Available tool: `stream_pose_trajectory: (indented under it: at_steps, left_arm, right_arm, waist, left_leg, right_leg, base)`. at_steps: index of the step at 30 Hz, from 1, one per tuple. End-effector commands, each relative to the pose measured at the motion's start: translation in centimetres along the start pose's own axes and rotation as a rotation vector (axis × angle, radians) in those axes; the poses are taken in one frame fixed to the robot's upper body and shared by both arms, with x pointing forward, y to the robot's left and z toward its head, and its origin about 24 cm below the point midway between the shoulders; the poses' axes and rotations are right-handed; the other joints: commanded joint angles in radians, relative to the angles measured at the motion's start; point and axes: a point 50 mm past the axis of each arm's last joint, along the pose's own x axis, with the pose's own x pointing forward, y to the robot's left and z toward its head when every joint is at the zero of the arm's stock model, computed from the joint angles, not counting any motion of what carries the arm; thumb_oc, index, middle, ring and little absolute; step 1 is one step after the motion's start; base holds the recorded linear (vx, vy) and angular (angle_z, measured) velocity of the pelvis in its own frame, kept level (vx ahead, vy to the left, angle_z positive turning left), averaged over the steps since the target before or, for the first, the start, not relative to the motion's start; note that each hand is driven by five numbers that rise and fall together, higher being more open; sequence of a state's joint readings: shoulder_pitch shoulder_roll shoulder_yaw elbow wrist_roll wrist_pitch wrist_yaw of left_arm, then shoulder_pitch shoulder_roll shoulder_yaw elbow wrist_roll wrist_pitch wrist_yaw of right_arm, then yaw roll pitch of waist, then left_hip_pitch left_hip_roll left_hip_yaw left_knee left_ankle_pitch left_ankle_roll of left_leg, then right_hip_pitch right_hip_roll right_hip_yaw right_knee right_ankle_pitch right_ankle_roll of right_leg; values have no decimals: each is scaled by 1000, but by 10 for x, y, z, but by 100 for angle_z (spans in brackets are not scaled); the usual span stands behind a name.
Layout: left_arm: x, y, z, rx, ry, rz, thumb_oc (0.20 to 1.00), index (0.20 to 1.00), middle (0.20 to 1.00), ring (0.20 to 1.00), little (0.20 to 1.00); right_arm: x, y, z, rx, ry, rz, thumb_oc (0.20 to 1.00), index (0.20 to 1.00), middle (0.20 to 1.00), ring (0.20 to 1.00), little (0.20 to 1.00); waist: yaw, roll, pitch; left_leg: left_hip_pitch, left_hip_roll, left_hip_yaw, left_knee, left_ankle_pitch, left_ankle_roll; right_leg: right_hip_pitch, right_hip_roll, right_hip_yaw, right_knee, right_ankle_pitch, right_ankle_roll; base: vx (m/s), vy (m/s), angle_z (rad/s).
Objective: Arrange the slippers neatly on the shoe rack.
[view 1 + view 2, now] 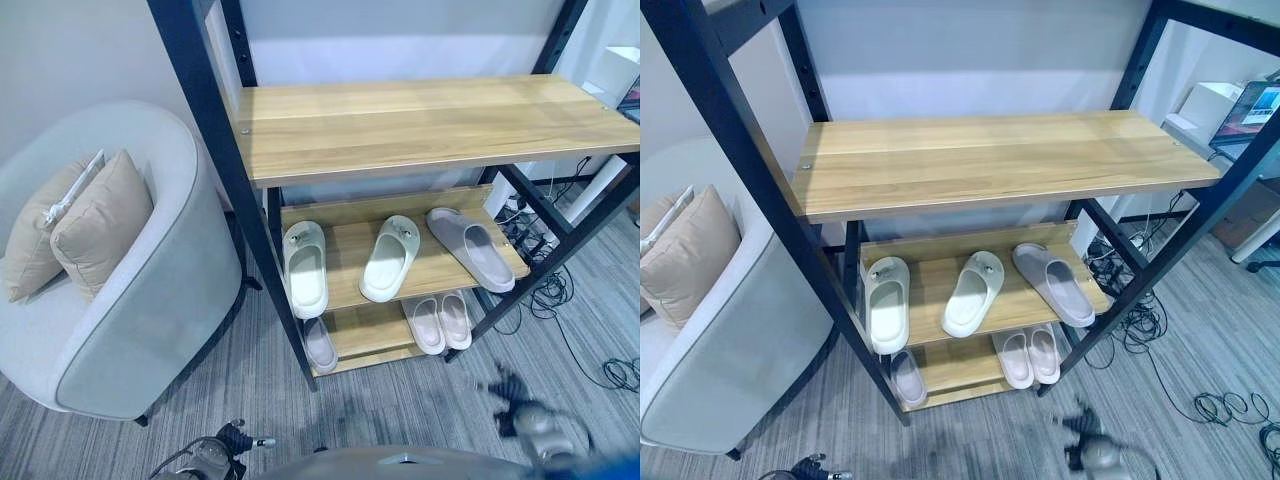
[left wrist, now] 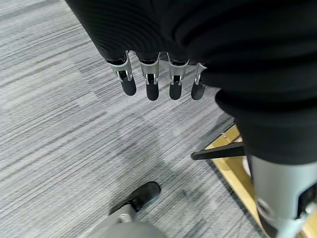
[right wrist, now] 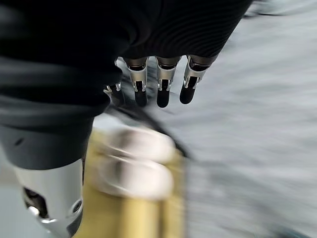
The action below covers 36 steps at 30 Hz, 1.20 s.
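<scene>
Both sets of fingers hung straight and empty: the left hand (image 2: 158, 84) over grey carpet (image 2: 59, 124), the right hand (image 3: 158, 84) also over carpet, short of the pale pink pair (image 3: 133, 163) on the bottom shelf (image 1: 372, 330). On the middle shelf (image 1: 345, 245) lay two cream slippers (image 1: 305, 268) (the second cream slipper (image 1: 390, 257) tilted) and a grey slipper (image 1: 470, 248) lying askew. All lay ahead, long axes running front to back; the right hand looked nearer. The head view alone showed the lone slipper (image 1: 319, 344) and the armchair (image 1: 120, 290).
</scene>
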<state>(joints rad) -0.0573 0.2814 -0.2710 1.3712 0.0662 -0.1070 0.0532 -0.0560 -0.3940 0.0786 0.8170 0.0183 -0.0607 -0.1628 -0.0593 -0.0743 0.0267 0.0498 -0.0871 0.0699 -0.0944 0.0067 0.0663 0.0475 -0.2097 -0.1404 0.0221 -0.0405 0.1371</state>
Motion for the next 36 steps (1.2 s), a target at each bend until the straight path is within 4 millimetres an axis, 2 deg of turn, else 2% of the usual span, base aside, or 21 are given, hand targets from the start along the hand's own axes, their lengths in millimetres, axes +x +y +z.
stream_pose_trajectory:
  at_steps: [1, 2, 3, 4, 5, 6, 7, 8, 9, 13, 15, 19, 25, 29, 33, 36]
  left_arm:
    - [1, 1, 7, 1, -22, 32, 1000, 1000, 1000, 1000, 1000]
    - [1, 0, 7, 6, -20, 27, 1000, 1000, 1000, 1000, 1000]
    - [1, -2, 7, 17, -17, 22, 1000, 1000, 1000, 1000, 1000]
    - [1, -4, 7, 25, -16, 19, 1000, 1000, 1000, 1000, 1000]
    - [1, -3, 4, 12, -14, 16, 1000, 1000, 1000, 1000, 1000]
    - [1, -14, 11, -43, -47, 13, 1000, 1000, 1000, 1000, 1000]
    - [-1, -16, 6, -57, -46, 14, 1000, 1000, 1000, 1000, 1000]
    - [-2, -19, 0, -65, -31, 13, 1000, 1000, 1000, 1000, 1000]
    - [-2, -17, -1, -68, -23, 19, 1000, 1000, 1000, 1000, 1000]
    - [-4, -21, -8, -43, -32, 22, 1000, 1000, 1000, 1000, 1000]
    - [-4, -21, -6, -41, -33, 25, 1000, 1000, 1000, 1000, 1000]
    - [-4, -25, -6, -22, -25, 16, 1000, 1000, 1000, 1000, 1000]
    - [-5, -31, -10, 7, -6, -7, 1000, 1000, 1000, 1000, 1000]
    - [-5, -33, -9, 26, -7, -13, 1000, 1000, 1000, 1000, 1000]
    - [-4, -31, -6, 32, -16, -10, 1000, 1000, 1000, 1000, 1000]
    - [-3, -29, -4, 47, -19, 1, 1000, 1000, 1000, 1000, 1000]
  right_arm:
    - [10, -22, 40, 59, -157, -126, 1000, 1000, 1000, 1000, 1000]
    - [10, -25, 48, 77, -191, -145, 1000, 1000, 1000, 1000, 1000]
    - [10, -31, 67, 134, -265, -174, 1000, 1000, 1000, 1000, 1000]
    - [10, -32, 77, 169, -308, -175, 1000, 1000, 1000, 1000, 1000]
    - [-11, -51, 75, 83, -418, -176, 1000, 1000, 1000, 1000, 1000]
    - [-50, 14, 40, 317, -371, 16, 1000, 1000, 1000, 1000, 1000]
    - [-66, 9, 57, 242, -538, 65, 1000, 1000, 1000, 1000, 1000]
    - [-62, 34, 43, 270, -473, 137, 1000, 1000, 1000, 1000, 1000]
    - [-67, 38, 50, 281, -508, 161, 1000, 1000, 1000, 1000, 1000]
    - [-87, 17, 68, 157, -673, 118, 1000, 1000, 1000, 1000, 1000]
    - [-88, 18, 73, 77, -690, 118, 1000, 1000, 1000, 1000, 1000]
    - [-75, 20, 75, 29, -668, 88, 1000, 1000, 1000, 1000, 1000]
    - [-56, 28, 84, 89, -636, 91, 1000, 1000, 1000, 1000, 1000]
    - [-46, 29, 103, 122, -671, 76, 1000, 1000, 1000, 1000, 1000]
    - [-36, 30, 110, 164, -653, 61, 1000, 1000, 1000, 1000, 1000]
    - [-25, 27, 125, 186, -659, 31, 1000, 1000, 1000, 1000, 1000]
  waist:
    - [10, 17, 29]
    - [10, 19, 27]
    - [13, 19, 24]
    - [13, 19, 23]
    - [-10, 17, 28]
    - [-38, 26, 40]
    - [-46, 34, 44]
    - [-61, 43, 51]
    - [-63, 43, 54]
    - [-58, 46, 52]
    - [-52, 46, 49]
    - [-38, 47, 37]
    - [-14, 51, 26]
    - [4, 51, 20]
    - [18, 49, 15]
    - [38, 46, 16]
  left_leg:
    - [-29, 91, 41, 18, -23, -59]
    - [-30, 90, 41, 8, -19, -61]
    - [-42, 90, 43, 7, -19, -66]
    - [-44, 90, 43, 7, -19, -69]
    - [-43, 93, 51, 7, -18, -71]
    - [-42, 93, 57, 7, -15, -69]
    - [-43, 92, 59, 7, -13, -67]
    - [-43, 91, 62, 7, -13, -67]
    - [-41, 92, 66, 7, -14, -68]
    - [-35, 98, 70, 7, -16, -72]
    - [-34, 100, 68, 7, -14, -73]
    - [-32, 103, 62, 7, -15, -76]
    - [-36, 106, 49, 7, -15, -82]
    - [-40, 107, 41, 7, -14, -87]
    - [-48, 108, 31, 7, -13, -93]
    - [-58, 110, 21, 7, -10, -98]
  right_leg:
    - [-23, 2, -1, 36, 70, 38]
    - [-25, 2, -5, 31, 69, 39]
    - [-24, 0, -17, 19, 63, 40]
    - [-24, 0, -21, 15, 63, 41]
    - [-31, -1, -15, 17, 65, 44]
    - [-42, -1, -11, 25, 69, 45]
    - [-49, -1, -7, 28, 70, 46]
    - [-51, 1, -3, 28, 67, 46]
    - [-51, 2, 0, 28, 65, 45]
    - [-45, 5, 0, 13, 72, 47]
    - [-41, 6, 1, -1, 77, 46]
    - [-23, 8, -5, -21, 74, 41]
    - [-5, 11, -23, -51, 73, 35]
    - [7, 12, -36, -75, 77, 32]
    - [15, 15, -50, -98, 82, 30]
    - [18, 16, -62, -109, 82, 28]
  base:
    - [-30, 31, 4]
    - [-48, 24, 7]
    - [-44, 5, 19]
    - [-62, 1, 30]
    - [-69, 22, 31]
    - [-81, 47, 31]
    - [-77, 69, 11]
    - [-50, 50, -13]
    - [-32, 23, -56]
    - [20, -20, -28]
    - [14, -14, -2]
    - [45, -32, 6]
    - [39, -25, 8]
    - [49, -6, 6]
    - [59, -8, 8]
    - [70, -18, 19]
